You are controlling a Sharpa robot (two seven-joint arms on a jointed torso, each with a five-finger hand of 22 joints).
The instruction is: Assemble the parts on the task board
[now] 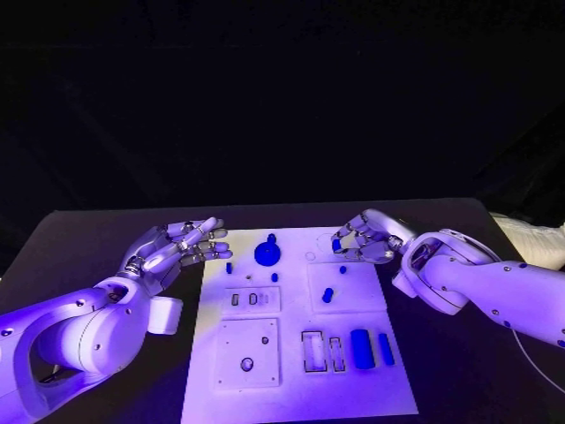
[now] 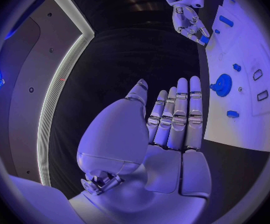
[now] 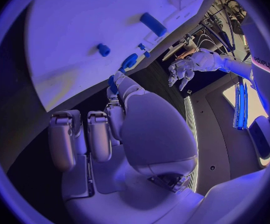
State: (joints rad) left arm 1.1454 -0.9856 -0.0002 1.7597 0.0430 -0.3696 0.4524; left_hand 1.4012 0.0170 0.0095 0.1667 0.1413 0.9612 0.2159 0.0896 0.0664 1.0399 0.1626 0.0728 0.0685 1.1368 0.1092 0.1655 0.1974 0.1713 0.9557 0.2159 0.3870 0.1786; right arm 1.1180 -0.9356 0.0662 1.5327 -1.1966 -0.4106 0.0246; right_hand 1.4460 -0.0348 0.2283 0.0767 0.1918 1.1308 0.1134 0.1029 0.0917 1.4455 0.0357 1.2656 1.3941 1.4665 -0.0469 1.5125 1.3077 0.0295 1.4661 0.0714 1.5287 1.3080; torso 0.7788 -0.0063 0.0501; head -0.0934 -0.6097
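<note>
Blue parts [image 1: 362, 348] dot the white task board [image 1: 359, 397].

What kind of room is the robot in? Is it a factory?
More likely a robot test lab or demo booth: a black table holding one white task board with small blue parts, dark backdrop all around, and coloured show-like lighting.

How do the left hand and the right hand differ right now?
The left hand hovers beside the task board's far left corner with fingers straight and close together, holding nothing. The right hand hangs over the board's far right part, fingers curled inward; it pinches a small blue part. Both sit at the board's far end.
</note>
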